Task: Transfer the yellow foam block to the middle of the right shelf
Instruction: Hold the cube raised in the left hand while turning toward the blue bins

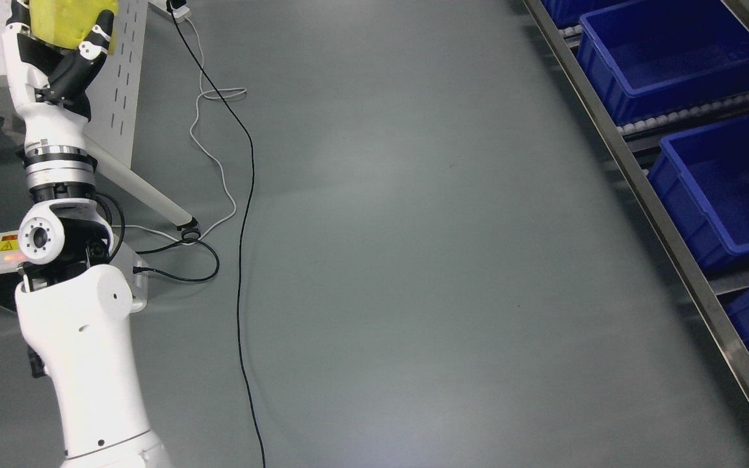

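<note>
Far left of the shelf [673, 214] with its blue bins [667, 58], the left hand [62, 52] has its fingers wrapped around the yellow foam block [65, 19], which looks soft enough to slip free while being carried across the floor.

Landmark: the shelf [667, 240], running along the picture's right edge.
Open floor: a wide bare grey floor [426, 260] lies left of the shelf, unobstructed up to its metal rail.
Shelf obstacles: blue bins [667, 58] sit side by side on it, open-topped, walls standing above the rail.
Far from shelf: black cable [244, 214] and white cable [218, 162] trail across the floor.
Farther left: white table leg [147, 192] slants down to the floor.
</note>
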